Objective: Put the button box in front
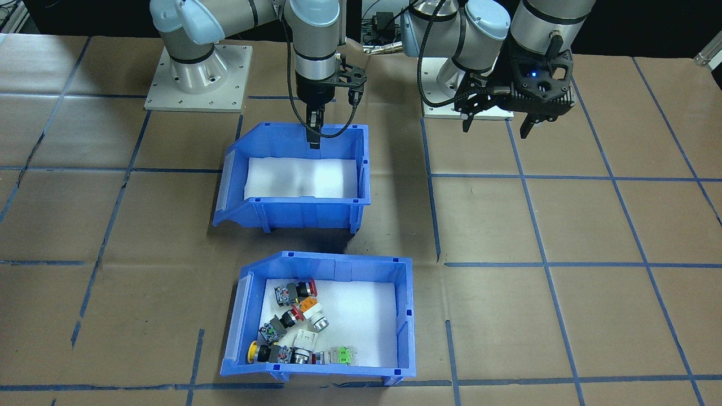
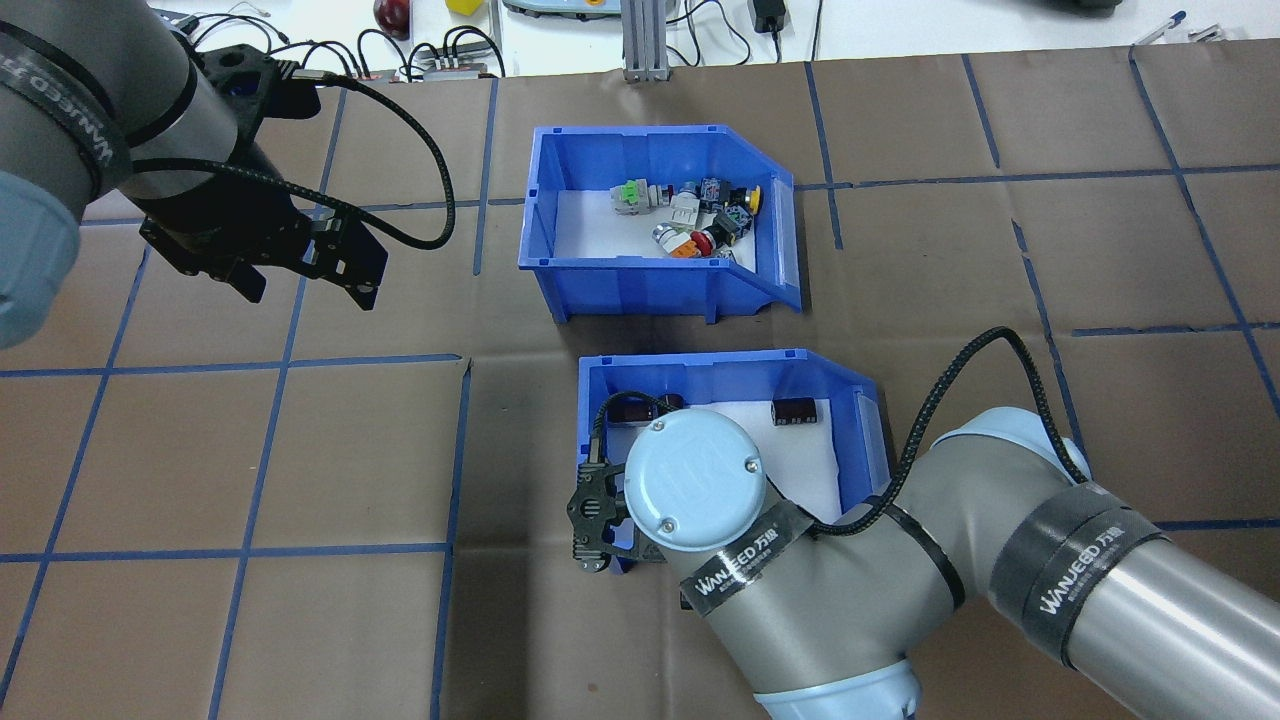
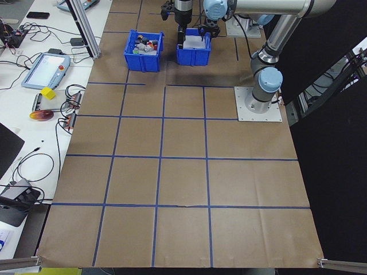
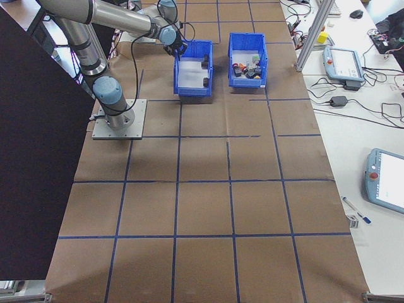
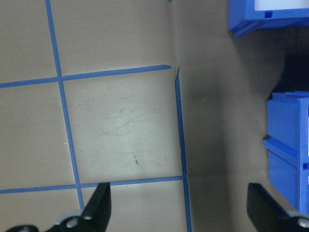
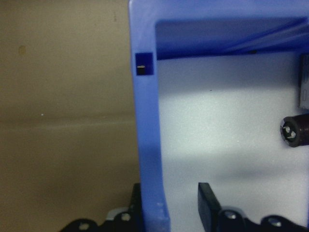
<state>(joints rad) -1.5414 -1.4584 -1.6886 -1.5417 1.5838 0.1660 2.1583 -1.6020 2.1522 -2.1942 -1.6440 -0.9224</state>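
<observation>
The button box [image 1: 407, 316] is a blue bin holding several red, yellow, green and white push buttons [image 1: 293, 324]. In the overhead view the button box [image 2: 640, 275] lies on the far side of a second blue bin [image 2: 720, 375], whose white liner carries a few dark parts [image 2: 793, 412]. My right gripper [image 1: 313, 138] reaches down at that second bin's [image 1: 304, 211] robot-side wall. In the right wrist view the right gripper [image 6: 171, 193] is open and straddles the wall [image 6: 145, 121], with a gap beside the inner finger [image 6: 207, 205]. My left gripper [image 2: 310, 295] hangs open over bare table, holding nothing.
Brown paper with blue tape lines covers the table [image 1: 564, 225]. Both arm bases [image 1: 197, 79] stand at the robot's edge. Cables, a teach pendant [image 4: 344, 63] and small items lie on the white bench past the table's far side.
</observation>
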